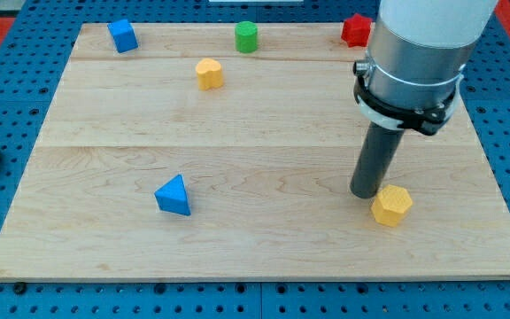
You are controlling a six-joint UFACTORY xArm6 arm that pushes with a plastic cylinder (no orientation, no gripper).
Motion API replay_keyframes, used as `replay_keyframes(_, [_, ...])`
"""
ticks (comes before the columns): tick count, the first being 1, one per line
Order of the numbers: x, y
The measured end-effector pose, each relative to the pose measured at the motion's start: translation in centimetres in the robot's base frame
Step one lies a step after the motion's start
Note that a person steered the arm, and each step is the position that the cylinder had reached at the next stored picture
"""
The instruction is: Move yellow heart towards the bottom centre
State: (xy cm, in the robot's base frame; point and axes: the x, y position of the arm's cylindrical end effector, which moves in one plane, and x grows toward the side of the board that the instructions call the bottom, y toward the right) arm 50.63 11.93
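Wooden board (pixel 264 115) on blue pegboard: my tip (pixel 365 192), a bare rod with no fingers to open or close, touches the yellow hexagon block (pixel 391 206). Yellow heart (pixel 209 73) sits far away, upper left, probably still needing its push.

Legible text, labels, brands, numbers, signs: none. I read nothing on the board (pixel 255 159), blocks, or my arm's housing (pixel 419 44).
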Motion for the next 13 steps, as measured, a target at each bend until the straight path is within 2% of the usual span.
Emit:
replay_keyframes(3, [-12.8, -6.8])
replay_keyframes(5, [-18.9, -11.2])
replay_keyframes(6, [-20.4, -13.5])
replay_keyframes(7, [-20.9, -18.0])
replay_keyframes(9, [-22.5, -22.8])
replay_keyframes(11, [-18.1, -19.8])
replay_keyframes(12, [-16.7, -23.4])
replay_keyframes(13, [-14.1, -23.0])
